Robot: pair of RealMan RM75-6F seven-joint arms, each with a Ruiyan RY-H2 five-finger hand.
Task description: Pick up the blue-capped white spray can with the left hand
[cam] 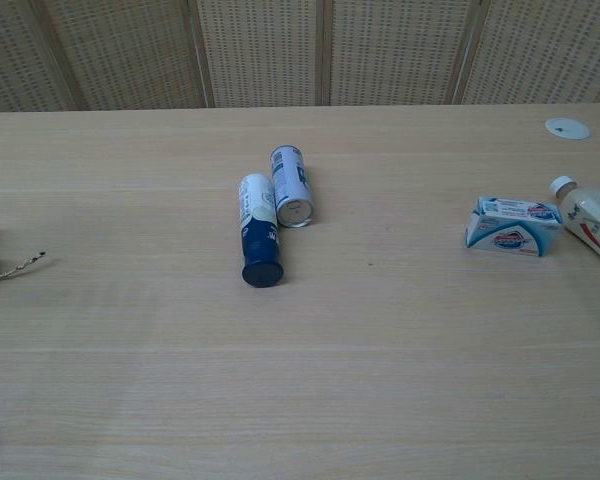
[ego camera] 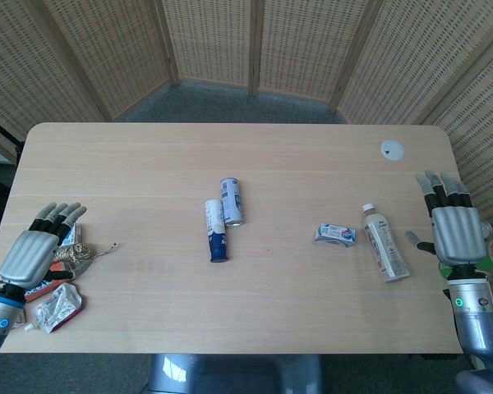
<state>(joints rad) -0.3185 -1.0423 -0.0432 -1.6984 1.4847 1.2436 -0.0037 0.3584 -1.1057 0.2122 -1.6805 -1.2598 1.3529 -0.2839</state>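
Observation:
The blue-capped white spray can [ego camera: 216, 231] [cam: 259, 241] lies on its side near the table's middle, its dark blue cap toward the near edge. My left hand [ego camera: 38, 246] hovers flat and open over the table's left end, well to the left of the can. At the right end, my right hand [ego camera: 454, 220] also hovers flat and open, holding nothing. Neither hand shows in the chest view.
A second can [ego camera: 231, 201] [cam: 291, 186] lies beside the spray can, touching it at the far end. A small blue-white box [ego camera: 336, 235] [cam: 512, 228] and a bottle [ego camera: 385, 243] [cam: 592, 220] lie to the right. Snack packets [ego camera: 56, 308] sit under my left hand. A white disc [ego camera: 392, 149] sits far right.

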